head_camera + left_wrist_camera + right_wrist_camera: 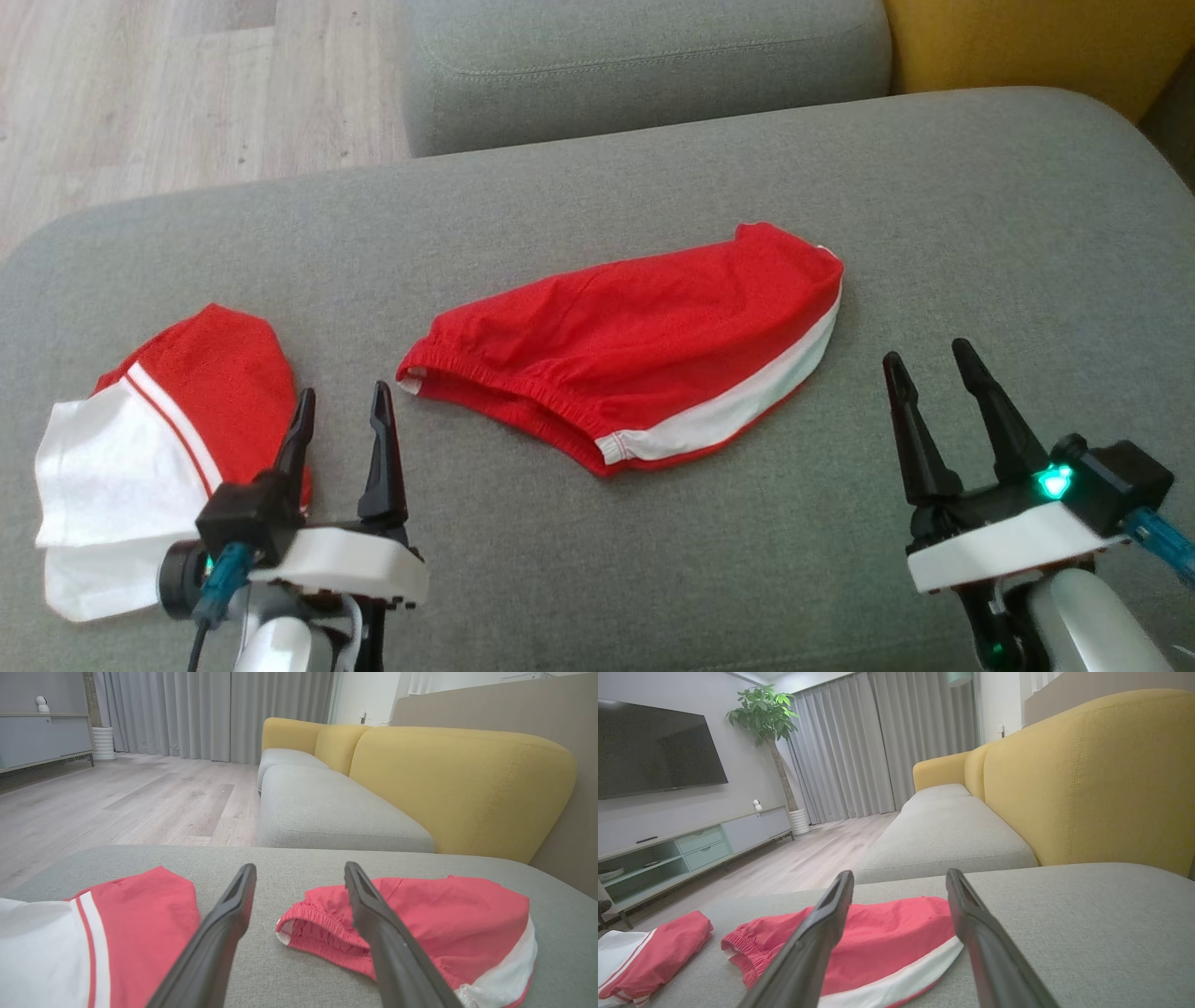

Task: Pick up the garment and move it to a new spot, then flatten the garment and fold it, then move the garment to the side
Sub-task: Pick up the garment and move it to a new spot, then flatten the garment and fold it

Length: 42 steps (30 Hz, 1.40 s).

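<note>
Our left jaws stand wide open and empty, fingers (383,457) pointing at the bare gap just left of the shorts (635,355). Our right jaws are just as wide and grip nothing, with their fingers (915,429) near the shorts' right end and clear of the cloth.

The shorts lie flat in the middle of the grey seat (980,233). The elastic waistband runs along their near left edge and a white stripe follows their near right edge. In the left wrist view the waistband mouth gapes a little off the seat.

Left of the shorts, across that gap, lies a second garment (168,439), red with a white part. Its right edge sits right against our left jaws in the head view, and we cannot tell whether they touch.

Right of the shorts the seat is bare out to its rounded edge. A bare band also lies on the near side of the shorts, between our two arms, and another beyond them.

Past the seat's far edge, beyond the shorts, sits another grey cushion (644,65). A yellow backrest (1027,42) lies to its right and wooden floor (187,93) to its left.
</note>
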Motion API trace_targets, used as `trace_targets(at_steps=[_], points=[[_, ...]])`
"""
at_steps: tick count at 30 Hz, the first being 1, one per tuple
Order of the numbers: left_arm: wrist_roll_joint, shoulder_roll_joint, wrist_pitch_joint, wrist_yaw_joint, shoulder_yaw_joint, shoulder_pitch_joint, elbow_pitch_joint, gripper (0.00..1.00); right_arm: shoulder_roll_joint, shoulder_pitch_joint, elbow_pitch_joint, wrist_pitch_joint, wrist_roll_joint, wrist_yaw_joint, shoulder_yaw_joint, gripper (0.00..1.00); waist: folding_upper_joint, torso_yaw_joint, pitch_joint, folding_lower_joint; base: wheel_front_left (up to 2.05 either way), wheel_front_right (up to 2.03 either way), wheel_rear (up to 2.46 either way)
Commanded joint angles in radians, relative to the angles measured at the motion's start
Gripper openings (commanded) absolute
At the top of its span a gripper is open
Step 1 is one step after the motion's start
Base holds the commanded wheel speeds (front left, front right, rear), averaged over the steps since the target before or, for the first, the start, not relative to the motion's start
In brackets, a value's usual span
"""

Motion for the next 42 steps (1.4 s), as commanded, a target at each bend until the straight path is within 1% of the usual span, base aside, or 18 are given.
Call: trace_targets(at_steps=[1, 5, 7, 9, 11, 13, 14, 16, 19, 21, 23, 27, 29, 36, 37, 38, 39, 42], points=[[0.013, -0.002, -0.012, -0.003, 0.042, -0.049, -0.026, 1.00, -0.005, -0.033, -0.034, -0.011, -0.005, 0.008, 0.011, 1.00, 0.0000, -0.001, 0.000, 0.0000, 0.00, 0.00, 0.00], [0.009, -0.003, -0.012, -0.012, 0.040, -0.049, -0.012, 1.00, -0.006, -0.034, -0.033, -0.011, -0.005, 0.008, 0.011, 1.00, 0.0000, -0.002, -0.001, 0.0000, 0.00, 0.00, 0.00], [-0.076, -0.004, -0.012, -0.046, 0.022, -0.049, 0.005, 1.00, -0.008, -0.035, -0.033, -0.011, -0.004, 0.008, 0.009, 1.00, 0.0000, -0.004, 0.000, 0.0000, 0.00, 0.00, 0.00], [-0.129, -0.004, 0.013, -0.082, -0.028, -0.067, 0.048, 1.00, -0.009, -0.035, -0.034, -0.011, -0.004, 0.008, 0.003, 1.00, 0.0000, -0.003, 0.000, 0.0000, 0.00, 0.00, 0.00], [-0.195, -0.004, 0.081, -0.106, -0.082, -0.102, 0.083, 1.00, -0.012, -0.036, -0.034, -0.011, -0.004, 0.008, -0.004, 1.00, 0.0000, -0.004, 0.003, 0.0000, 0.00, 0.00, 0.00], [-0.244, -0.004, 0.172, -0.116, -0.133, -0.145, 0.113, 1.00, -0.015, -0.041, -0.035, -0.011, -0.005, 0.008, -0.009, 1.00, 0.0000, -0.009, 0.007, 0.0000, 0.00, 0.00, 0.00], [-0.244, -0.004, 0.172, -0.116, -0.133, -0.145, 0.113, 1.00, -0.015, -0.041, -0.035, -0.011, -0.005, 0.008, -0.009, 1.00, 0.0000, -0.009, 0.007, 0.0000, 0.00, 0.00, 0.00], [-0.300, -0.004, 0.282, -0.127, -0.188, -0.183, 0.141, 1.00, -0.016, -0.046, -0.036, -0.011, -0.005, 0.008, -0.009, 1.00, 0.0000, -0.019, 0.011, 0.0000, 0.00, 0.00, 0.00], [-0.363, -0.005, 0.419, -0.117, -0.245, -0.232, 0.178, 1.00, -0.013, -0.052, -0.036, -0.011, -0.004, 0.008, -0.001, 1.00, 0.0000, -0.043, 0.022, 0.0000, 0.00, 0.00, 0.00], [-0.394, -0.005, 0.468, -0.100, -0.265, -0.261, 0.199, 1.00, -0.012, -0.055, -0.037, -0.011, -0.002, 0.008, 0.004, 1.00, 0.0000, -0.060, 0.032, 0.0000, 0.00, 0.00, 0.00], [-0.402, -0.005, 0.505, -0.083, -0.288, -0.289, 0.233, 1.00, -0.011, -0.059, -0.039, -0.011, 0.000, 0.008, 0.010, 1.00, 0.0000, -0.078, 0.045, 0.0000, 0.00, 0.00, 0.00], [-0.488, -0.005, 0.531, -0.073, -0.321, -0.326, 0.283, 1.00, -0.017, -0.075, -0.040, -0.011, 0.006, 0.008, 0.021, 1.00, 0.0000, -0.112, 0.068, 0.0000, 0.00, 0.00, 0.00], [-0.498, -0.005, 0.525, -0.059, -0.332, -0.349, 0.319, 1.00, -0.020, -0.084, -0.041, -0.011, 0.008, 0.008, 0.023, 1.00, 0.0000, -0.125, 0.077, 0.0000, 0.00, 0.00, 0.00], [-0.539, -0.005, 0.469, -0.069, -0.361, -0.417, 0.428, 1.00, -0.020, -0.098, -0.038, -0.011, 0.014, 0.008, 0.035, 1.00, 0.0000, -0.159, 0.093, 0.0000, 0.00, 0.00, 0.00], [-0.545, -0.005, 0.462, -0.074, -0.365, -0.424, 0.439, 0.84, -0.020, -0.097, -0.037, -0.011, 0.014, 0.008, 0.036, 1.00, 0.0000, -0.161, 0.092, 0.0000, 0.00, 0.00, 0.00], [-0.557, -0.005, 0.448, -0.081, -0.376, -0.436, 0.457, 0.15, -0.020, -0.094, -0.035, -0.011, 0.015, 0.008, 0.034, 1.00, 0.0000, -0.159, 0.087, 0.0000, 0.00, 0.00, 0.00], [-0.562, -0.005, 0.442, -0.084, -0.383, -0.440, 0.465, 0.00, -0.020, -0.092, -0.033, -0.011, 0.014, 0.008, 0.032, 1.00, 0.0000, -0.156, 0.083, 0.0000, 0.00, 0.00, 0.00], [-0.583, -0.005, 0.426, -0.097, -0.404, -0.445, 0.476, 0.00, -0.018, -0.084, -0.025, -0.011, 0.011, 0.008, 0.029, 1.00, 0.0000, -0.140, 0.062, 0.0000, 0.00, 0.00, 0.00]])
